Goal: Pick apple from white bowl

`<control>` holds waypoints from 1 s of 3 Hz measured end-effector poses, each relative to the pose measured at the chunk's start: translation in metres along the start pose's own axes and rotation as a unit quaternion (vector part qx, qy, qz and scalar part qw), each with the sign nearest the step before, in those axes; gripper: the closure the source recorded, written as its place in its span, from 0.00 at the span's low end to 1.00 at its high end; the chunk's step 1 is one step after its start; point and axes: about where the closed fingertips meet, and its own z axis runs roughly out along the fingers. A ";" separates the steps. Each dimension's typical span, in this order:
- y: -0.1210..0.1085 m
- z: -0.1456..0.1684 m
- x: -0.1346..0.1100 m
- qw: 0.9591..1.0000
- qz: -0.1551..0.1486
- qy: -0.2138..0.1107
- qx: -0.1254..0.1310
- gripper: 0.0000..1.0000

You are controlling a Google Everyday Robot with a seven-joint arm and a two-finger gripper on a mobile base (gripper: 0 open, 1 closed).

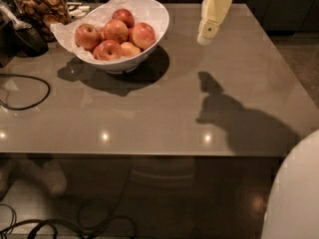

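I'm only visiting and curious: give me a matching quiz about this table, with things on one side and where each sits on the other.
Things
1. gripper
2. white bowl
3. glass jar
4. black cable

Places
A. looping at the left edge of the table
B. far-left corner, behind the bowl
C. in the air, right of the bowl
D. on the table, holding apples

Pairs: 1-C, 2-D, 3-B, 4-A

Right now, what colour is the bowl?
The bowl is glossy white, camera view; gripper hovers right of it.

Glossy white bowl (159,15), lined with crinkled paper (63,32). Smooth, reflective table (149,116); above it, right of the bowl, a matt plastic pincer (204,37).
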 end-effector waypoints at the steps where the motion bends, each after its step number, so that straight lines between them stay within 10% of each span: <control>1: -0.007 0.008 -0.002 1.000 -0.001 -0.011 0.002 0.00; 3: -0.037 0.036 -0.029 0.999 -0.036 -0.036 -0.004 0.14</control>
